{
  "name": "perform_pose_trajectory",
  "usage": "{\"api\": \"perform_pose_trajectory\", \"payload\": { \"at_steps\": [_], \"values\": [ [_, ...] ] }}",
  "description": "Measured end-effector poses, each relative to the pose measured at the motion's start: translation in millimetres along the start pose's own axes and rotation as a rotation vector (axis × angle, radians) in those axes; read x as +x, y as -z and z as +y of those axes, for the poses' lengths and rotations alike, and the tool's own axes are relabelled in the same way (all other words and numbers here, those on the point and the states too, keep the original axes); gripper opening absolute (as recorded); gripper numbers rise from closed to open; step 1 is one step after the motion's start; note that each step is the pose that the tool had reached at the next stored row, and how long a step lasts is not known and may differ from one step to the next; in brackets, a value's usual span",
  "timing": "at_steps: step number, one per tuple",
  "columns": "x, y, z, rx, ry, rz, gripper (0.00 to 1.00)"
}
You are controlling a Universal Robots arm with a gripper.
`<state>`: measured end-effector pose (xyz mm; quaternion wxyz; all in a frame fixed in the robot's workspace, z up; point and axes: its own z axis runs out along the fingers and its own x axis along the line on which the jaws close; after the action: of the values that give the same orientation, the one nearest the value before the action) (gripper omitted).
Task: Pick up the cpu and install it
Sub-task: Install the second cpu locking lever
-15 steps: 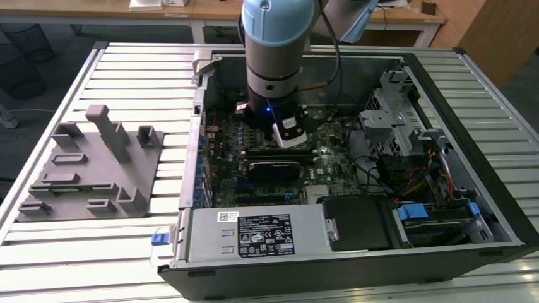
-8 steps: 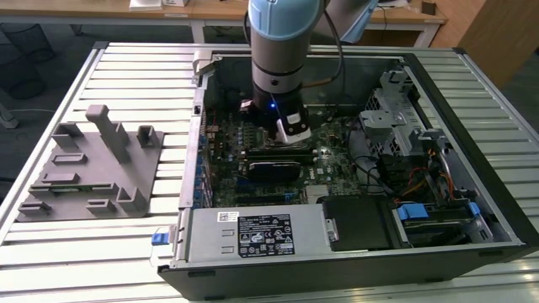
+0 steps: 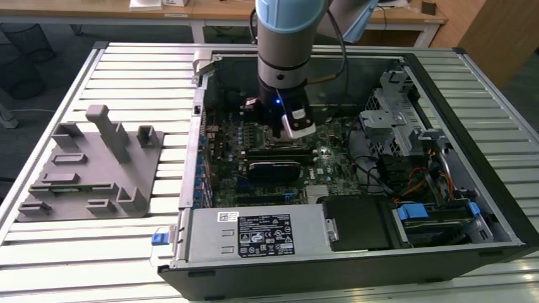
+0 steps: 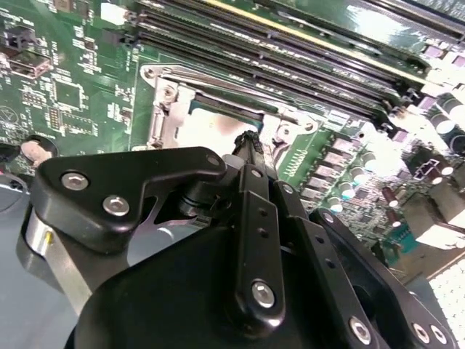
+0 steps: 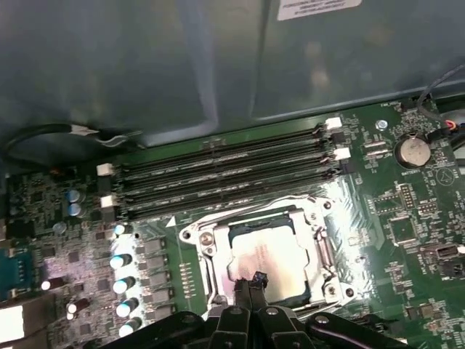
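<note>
Hand (image 5: 251, 285) fingertips pinched shut, touching cpu (image 5: 272, 256) lying flat, square w/ socket frame (image 5: 320, 251).

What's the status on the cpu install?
Gripper down over the socket, fingers together at the cpu. Cpu lies in socket frame. Nothing in the way.

A table (image 3: 101, 265) of pale, ribbed metal slats carries everything. An open computer case (image 3: 354, 252) lies on its side on the table, taking up the middle and the part toward the exterior view's right and reaching almost to the table's near edge. A grey plastic block (image 3: 88, 167) with upright posts rests flat on the slats near the table's edge on the exterior view's left, just beside the case and apart from it.
</note>
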<state>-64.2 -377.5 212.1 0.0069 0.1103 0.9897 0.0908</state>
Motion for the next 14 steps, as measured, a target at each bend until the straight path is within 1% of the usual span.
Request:
{"api": "perform_pose_trajectory", "payload": {
  "at_steps": [3,5,7,11,12,13,14],
  "values": [
    [-3.3,-0.7,4.0,0.0144,-0.002,-0.0036,0.11],
    [-5.8,-1.3,6.9,0.0216,-0.003,-0.0055,0.11],
    [-8.1,-1.9,10.2,0.0278,-0.003,-0.0069,0.11],
    [-12.6,-3.2,17.5,0.0371,-0.003,-0.0091,0.11],
    [-13.8,-3.4,18.4,0.0432,-0.003,-0.0105,0.11],
    [-14.7,-3.5,18.9,0.0516,-0.004,-0.0126,0.11],
    [-15.2,-3.5,19.1,0.0623,-0.005,-0.0152,0.11]
  ]
}}
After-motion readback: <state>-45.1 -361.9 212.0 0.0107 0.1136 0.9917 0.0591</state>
